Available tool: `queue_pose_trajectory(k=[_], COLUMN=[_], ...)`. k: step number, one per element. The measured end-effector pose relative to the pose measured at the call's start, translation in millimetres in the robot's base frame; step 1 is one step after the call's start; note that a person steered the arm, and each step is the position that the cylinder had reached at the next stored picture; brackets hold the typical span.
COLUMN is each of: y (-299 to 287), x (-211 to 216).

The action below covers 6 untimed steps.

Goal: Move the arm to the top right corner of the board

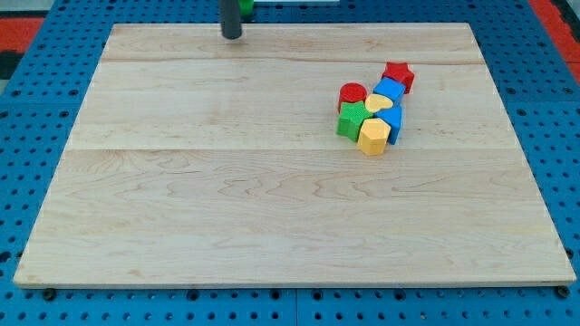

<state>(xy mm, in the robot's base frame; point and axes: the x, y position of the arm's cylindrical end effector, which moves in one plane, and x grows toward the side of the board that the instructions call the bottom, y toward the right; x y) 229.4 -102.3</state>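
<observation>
My tip (232,36) rests at the view's top edge of the wooden board (227,199), left of centre. A tight cluster of blocks lies in the upper right part of the board, well to the right of the tip. It holds a red star (399,75), a blue cube (389,91), a red cylinder (352,94), a yellow heart-like block (377,104), a green block (352,120), a blue block (392,120) and a yellow hexagonal block (373,136). The tip touches none of them.
The board lies on a blue perforated table (36,109). A green object (246,5) shows behind the rod at the view's top edge. Red matting (553,18) shows at the top right corner.
</observation>
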Motion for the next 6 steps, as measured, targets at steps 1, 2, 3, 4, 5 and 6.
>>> queue_pose_trajectory(k=[1, 2, 3, 4, 5, 6], y=[-10, 29, 109, 169, 237, 308], x=[16, -10, -34, -38, -27, -17])
